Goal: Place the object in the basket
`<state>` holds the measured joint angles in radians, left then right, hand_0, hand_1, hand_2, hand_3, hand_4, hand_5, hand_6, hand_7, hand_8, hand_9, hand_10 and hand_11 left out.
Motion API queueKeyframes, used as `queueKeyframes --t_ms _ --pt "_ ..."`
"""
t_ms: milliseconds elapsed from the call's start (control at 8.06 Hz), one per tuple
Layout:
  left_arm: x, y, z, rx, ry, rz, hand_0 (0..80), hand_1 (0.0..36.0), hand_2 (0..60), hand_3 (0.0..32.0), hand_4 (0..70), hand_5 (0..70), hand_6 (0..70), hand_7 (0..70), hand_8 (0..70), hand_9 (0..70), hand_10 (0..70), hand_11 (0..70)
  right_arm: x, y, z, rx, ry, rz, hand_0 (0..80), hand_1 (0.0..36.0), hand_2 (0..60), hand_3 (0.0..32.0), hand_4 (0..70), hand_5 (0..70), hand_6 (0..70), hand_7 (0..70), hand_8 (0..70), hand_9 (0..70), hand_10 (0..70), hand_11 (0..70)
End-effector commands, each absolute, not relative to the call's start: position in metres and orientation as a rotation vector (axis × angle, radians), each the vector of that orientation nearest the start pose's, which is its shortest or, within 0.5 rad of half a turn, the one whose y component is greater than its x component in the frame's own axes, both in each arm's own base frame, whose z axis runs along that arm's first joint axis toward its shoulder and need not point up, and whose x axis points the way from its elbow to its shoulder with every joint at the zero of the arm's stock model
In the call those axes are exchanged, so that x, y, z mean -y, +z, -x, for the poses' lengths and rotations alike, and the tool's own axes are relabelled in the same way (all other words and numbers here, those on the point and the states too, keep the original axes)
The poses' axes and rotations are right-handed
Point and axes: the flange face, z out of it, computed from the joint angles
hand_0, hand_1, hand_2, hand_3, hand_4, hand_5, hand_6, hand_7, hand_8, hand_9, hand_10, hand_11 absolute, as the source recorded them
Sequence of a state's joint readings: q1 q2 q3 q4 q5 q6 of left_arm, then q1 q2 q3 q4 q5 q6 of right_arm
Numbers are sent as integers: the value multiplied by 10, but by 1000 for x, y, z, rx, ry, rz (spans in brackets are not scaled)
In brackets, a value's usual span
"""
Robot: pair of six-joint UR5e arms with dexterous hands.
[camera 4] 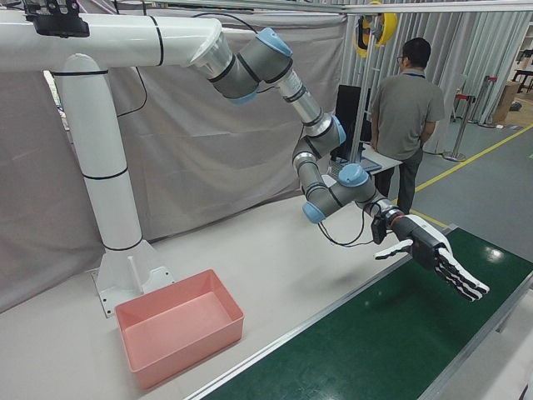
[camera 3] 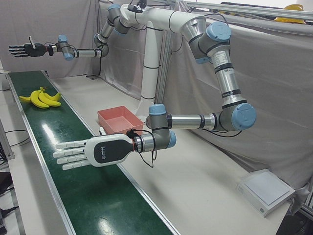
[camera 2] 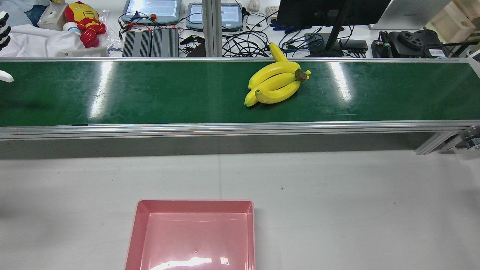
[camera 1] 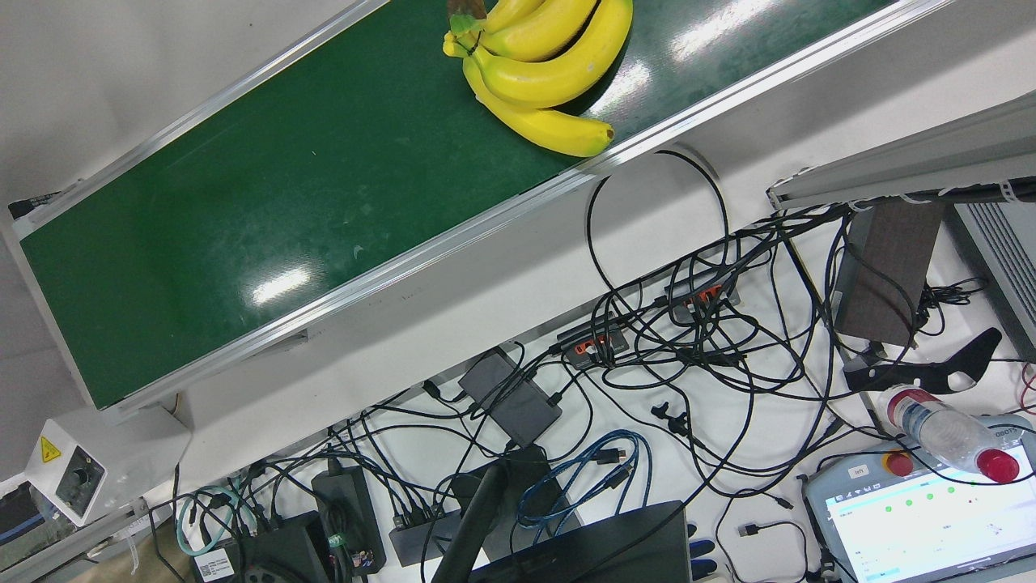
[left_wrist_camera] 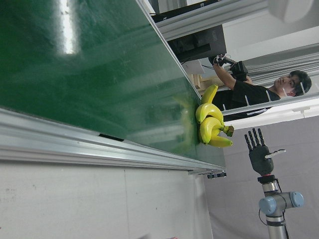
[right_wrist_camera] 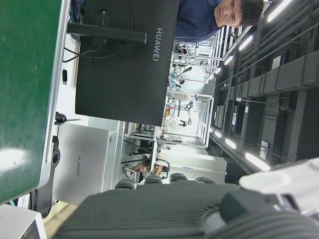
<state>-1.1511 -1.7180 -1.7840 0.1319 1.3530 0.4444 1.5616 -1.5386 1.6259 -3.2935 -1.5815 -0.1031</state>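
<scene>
A bunch of yellow bananas lies on the green conveyor belt, right of its middle, and also shows in the front view and far off in the left-front view. The pink basket stands empty on the grey table, on the near side of the belt. My white left hand hovers flat over the belt, open, far from the bananas; only its edge shows in the rear view. My dark right hand hangs open above the belt's other end, beyond the bananas.
Beyond the belt is a desk with a monitor, tangled cables, tablets and a red-and-yellow toy. A person stands by that desk. The white pedestal rises behind the basket. A white box sits on the table.
</scene>
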Motion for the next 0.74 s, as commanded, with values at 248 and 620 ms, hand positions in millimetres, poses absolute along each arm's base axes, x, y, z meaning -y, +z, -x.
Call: queueKeyframes --t_ms 248,620 --pt "562 519 -80 -2196 -1684 -224 615 116 0 2 103 0 0 13 23 48 14 43 499 659 -128 -2210 -2355 91 0 0 0 0 0 0 0 0 0 0 0 0" --pt "561 518 -77 -2192 -1689 -229 618 116 0 22 84 0 0 10 22 45 8 34 499 659 -128 -2211 -2355 93 0 0 0 0 0 0 0 0 0 0 0 0"
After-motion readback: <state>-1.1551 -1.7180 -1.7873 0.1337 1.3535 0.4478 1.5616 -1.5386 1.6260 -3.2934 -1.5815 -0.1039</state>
